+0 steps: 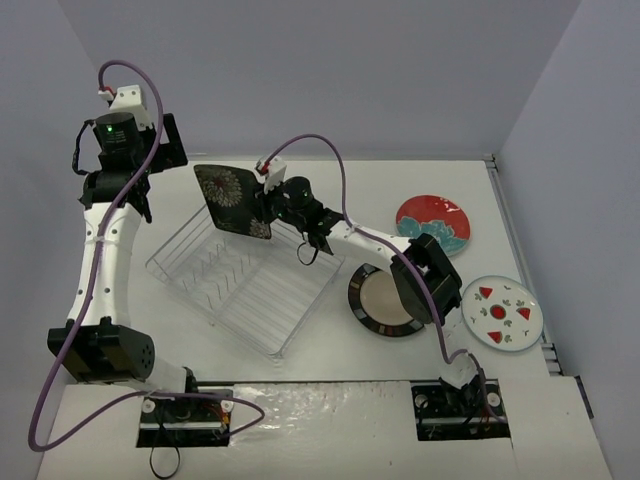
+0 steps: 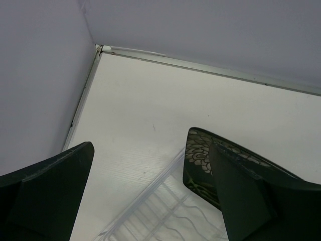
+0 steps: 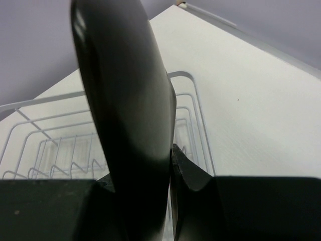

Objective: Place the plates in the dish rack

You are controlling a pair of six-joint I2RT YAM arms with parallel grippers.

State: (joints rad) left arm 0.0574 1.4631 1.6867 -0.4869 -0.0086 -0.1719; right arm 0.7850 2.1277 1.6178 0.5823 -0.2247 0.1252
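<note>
My right gripper (image 1: 262, 205) is shut on the square black floral plate (image 1: 232, 200) and holds it on edge above the far end of the wire dish rack (image 1: 200, 285). In the right wrist view the plate's dark back (image 3: 125, 115) fills the middle, with the rack's tines (image 3: 60, 155) below. My left gripper (image 1: 160, 150) is open and empty, raised at the far left; its view shows the plate's corner (image 2: 198, 155) and the rack's rim (image 2: 150, 191). The beige striped plate (image 1: 385, 305), the red-and-teal plate (image 1: 432, 222) and the white triangle plate (image 1: 502, 312) lie on the table at the right.
Grey walls close in the table at the back and both sides. The right arm's forearm (image 1: 400, 260) stretches over the beige plate. A metal strip (image 2: 200, 68) runs along the table's far edge.
</note>
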